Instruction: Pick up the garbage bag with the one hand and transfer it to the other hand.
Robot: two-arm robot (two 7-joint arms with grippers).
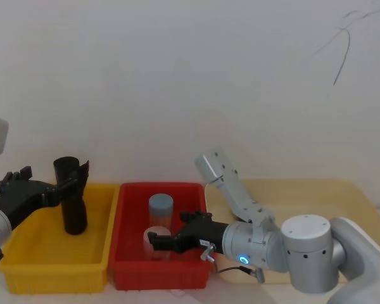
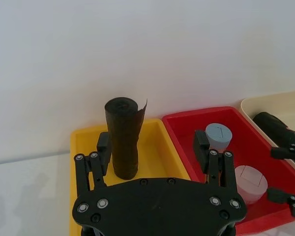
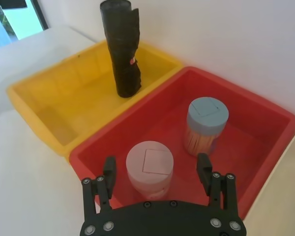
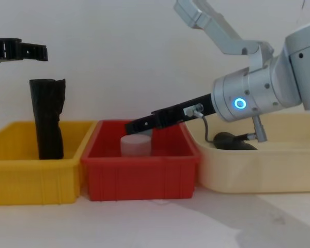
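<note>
While upright, bag [image 2: 124,140] beyond left tool [image 2: 152,141]

A plain white wall [image 1: 177,76] rises behind a white tabletop [image 4: 155,222], a thin dark crack [image 1: 342,57] marking its upper right; a bright window [image 3: 17,17] glows nearby

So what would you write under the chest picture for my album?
Black roll standing in the yellow bin, left hand open above it, right hand open over the red bin.
</note>
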